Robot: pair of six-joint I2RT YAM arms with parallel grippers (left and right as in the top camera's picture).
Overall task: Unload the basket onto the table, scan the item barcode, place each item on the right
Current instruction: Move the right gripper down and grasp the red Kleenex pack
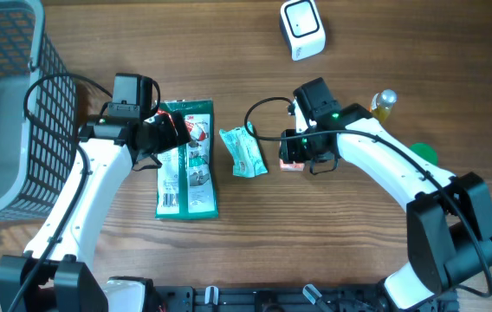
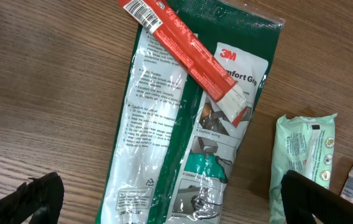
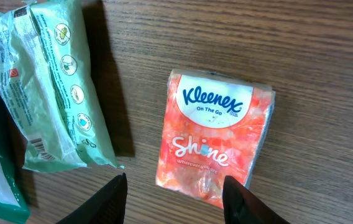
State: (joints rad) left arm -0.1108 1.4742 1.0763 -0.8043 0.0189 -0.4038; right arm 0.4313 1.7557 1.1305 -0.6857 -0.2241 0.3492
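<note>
An orange Kleenex tissue pack (image 3: 217,137) lies flat on the wooden table. My right gripper (image 3: 176,202) stands open just over its near edge, one finger on each side, neither touching it. From overhead the right gripper (image 1: 302,159) covers most of that pack (image 1: 289,164). A green 3M package (image 2: 189,143) lies under my left gripper (image 2: 176,202), which is wide open above its upper half. A red strip (image 2: 192,53) with a barcode rests across the package top. The white scanner (image 1: 302,29) stands at the far edge.
A pale green wipes pack (image 1: 243,152) lies between the two arms, also in the right wrist view (image 3: 52,87). A grey mesh basket (image 1: 3,104) fills the left side. A small bottle (image 1: 385,101) and a green object (image 1: 424,154) sit beside the right arm.
</note>
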